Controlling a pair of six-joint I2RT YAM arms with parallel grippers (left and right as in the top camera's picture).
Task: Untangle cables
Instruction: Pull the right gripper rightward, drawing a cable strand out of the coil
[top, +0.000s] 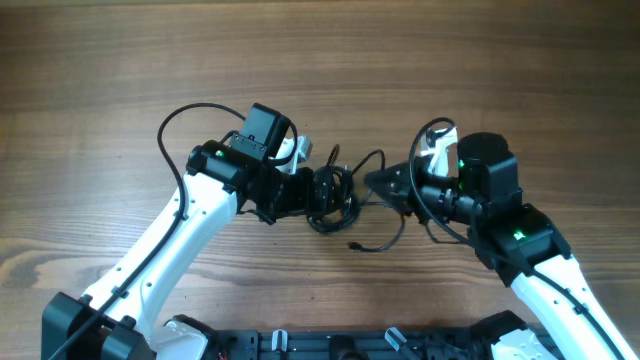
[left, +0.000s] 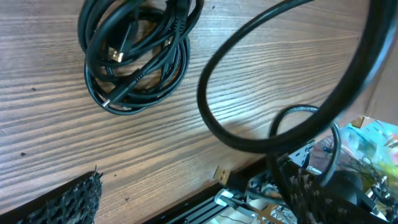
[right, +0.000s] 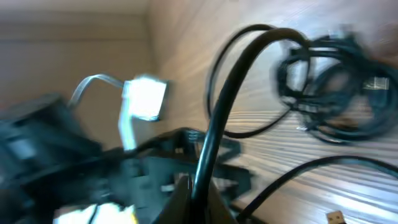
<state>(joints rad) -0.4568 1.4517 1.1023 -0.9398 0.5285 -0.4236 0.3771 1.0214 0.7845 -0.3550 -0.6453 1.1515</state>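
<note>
The cables form a small black coiled bundle (top: 330, 193) mid-table. It also shows in the left wrist view (left: 134, 56) and, blurred, in the right wrist view (right: 336, 93). One loose strand (top: 372, 158) arcs from the bundle to my right gripper (top: 378, 183), which is shut on it (right: 208, 180). Another strand ends in a small plug (top: 354, 245) toward the front, seen also in the right wrist view (right: 336, 216). My left gripper (top: 300, 195) sits at the bundle's left side, open and empty (left: 193, 190). The strand (left: 249, 140) loops across its view.
The left arm's own thick black cable (top: 180, 130) loops out to the left. A black rail (top: 330, 345) runs along the table's front edge. The wooden table (top: 450, 60) stretches behind both arms.
</note>
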